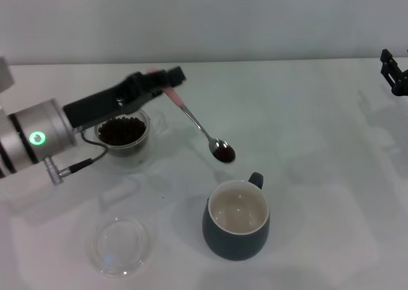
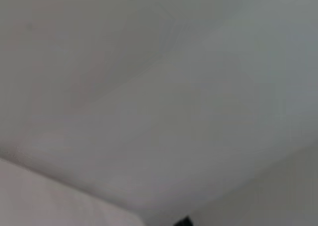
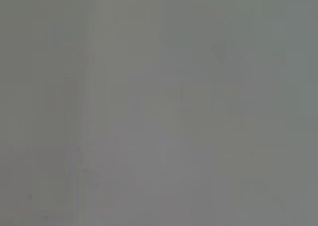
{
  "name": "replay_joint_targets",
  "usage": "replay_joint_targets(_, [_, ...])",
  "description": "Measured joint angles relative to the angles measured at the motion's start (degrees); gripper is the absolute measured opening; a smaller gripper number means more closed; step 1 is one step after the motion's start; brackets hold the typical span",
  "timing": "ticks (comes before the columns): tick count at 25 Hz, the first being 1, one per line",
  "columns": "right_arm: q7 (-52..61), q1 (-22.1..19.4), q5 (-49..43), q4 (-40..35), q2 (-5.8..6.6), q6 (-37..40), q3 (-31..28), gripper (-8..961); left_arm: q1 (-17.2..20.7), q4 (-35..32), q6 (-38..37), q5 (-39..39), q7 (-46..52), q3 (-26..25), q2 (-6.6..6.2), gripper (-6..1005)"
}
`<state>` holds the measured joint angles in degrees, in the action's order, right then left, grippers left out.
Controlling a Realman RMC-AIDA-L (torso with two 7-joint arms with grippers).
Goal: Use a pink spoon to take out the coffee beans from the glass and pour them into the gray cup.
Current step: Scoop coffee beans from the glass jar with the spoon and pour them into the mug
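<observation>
My left gripper [image 1: 167, 81] is shut on the pink handle of the pink spoon [image 1: 201, 127], which slopes down to the right. Its metal bowl holds a few dark coffee beans [image 1: 224, 153] and hangs just above and behind the gray cup [image 1: 236, 220]. The cup stands at the front centre with a cream inside that looks empty. The glass [image 1: 123, 136], heaped with coffee beans [image 1: 121, 130], stands under my left arm. My right gripper [image 1: 395, 72] is parked at the far right edge. Both wrist views show only blank grey surface.
A shallow clear round dish [image 1: 118, 244] lies at the front left, left of the gray cup. A cable hangs from my left wrist beside the glass. The white table [image 1: 319, 162] spreads to the right.
</observation>
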<state>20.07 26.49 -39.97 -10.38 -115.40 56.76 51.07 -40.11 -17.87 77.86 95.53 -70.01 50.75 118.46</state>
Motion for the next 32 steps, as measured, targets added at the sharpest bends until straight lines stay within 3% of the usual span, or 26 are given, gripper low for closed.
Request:
replay_joint_targets(5, [0.22,-0.19,0.09,0.79,-0.08,0.77,-0.15,553,-0.39,-4.54,-4.73,-2.37,3.9,6.87,-0.06,132])
replay_joint_targets(14, [0.24,-0.5,0.1,2.85,-0.09,3.8,-0.56,553,-3.2,-6.31,-7.08,-6.14,4.75,8.16,0.24,133])
replay_joint_targets(23, [-0.03,-1.11,0.81,3.33,-0.01,3.53,-0.64,553,-6.72,-7.48,-8.73,-7.94,4.06,15.03,0.22,133])
replay_joint_targets(32, [-0.11,-1.19,0.86,3.44,0.09,3.35,-0.61,553,-5.93,-15.02,-8.22,-8.69,0.77,20.27,0.45,133])
